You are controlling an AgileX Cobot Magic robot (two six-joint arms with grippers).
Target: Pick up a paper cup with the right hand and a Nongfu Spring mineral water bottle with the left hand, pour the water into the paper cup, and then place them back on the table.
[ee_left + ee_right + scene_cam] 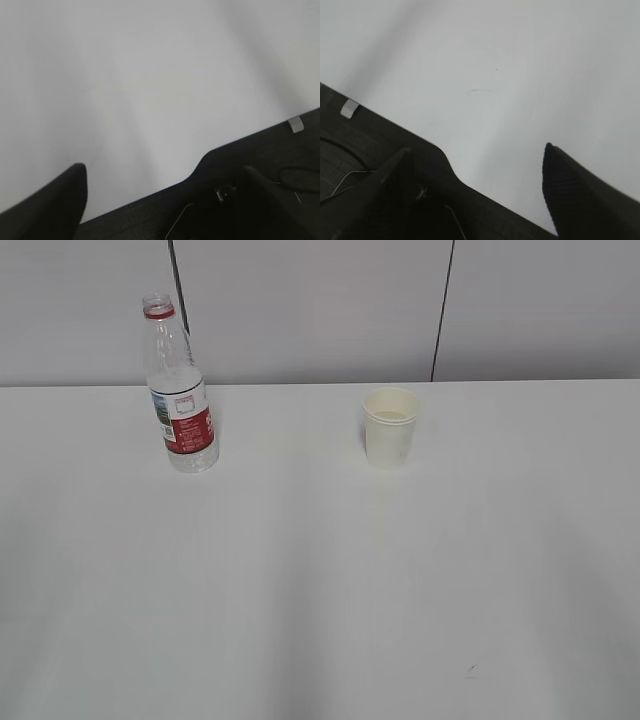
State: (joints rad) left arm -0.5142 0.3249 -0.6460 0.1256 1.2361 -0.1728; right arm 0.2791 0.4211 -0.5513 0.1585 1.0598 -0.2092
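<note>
My two pincers, left (160,190) and right (480,175), are spread over bare table (320,590) (holding nothing). Far from them stand the bottle (180,390) and, well apart, the paper cup (390,428).

No text can be read in any view. You will find one printed surface only: the red-and-white label (185,422) wrapped around the Nongfu Spring mineral water bottle (177,386) in the exterior view. Its markings are too small to make out; you can distinguish only a red band, a white panel and a small coloured picture at its left edge. Neither wrist view shows any lettering, number or sign.
</note>
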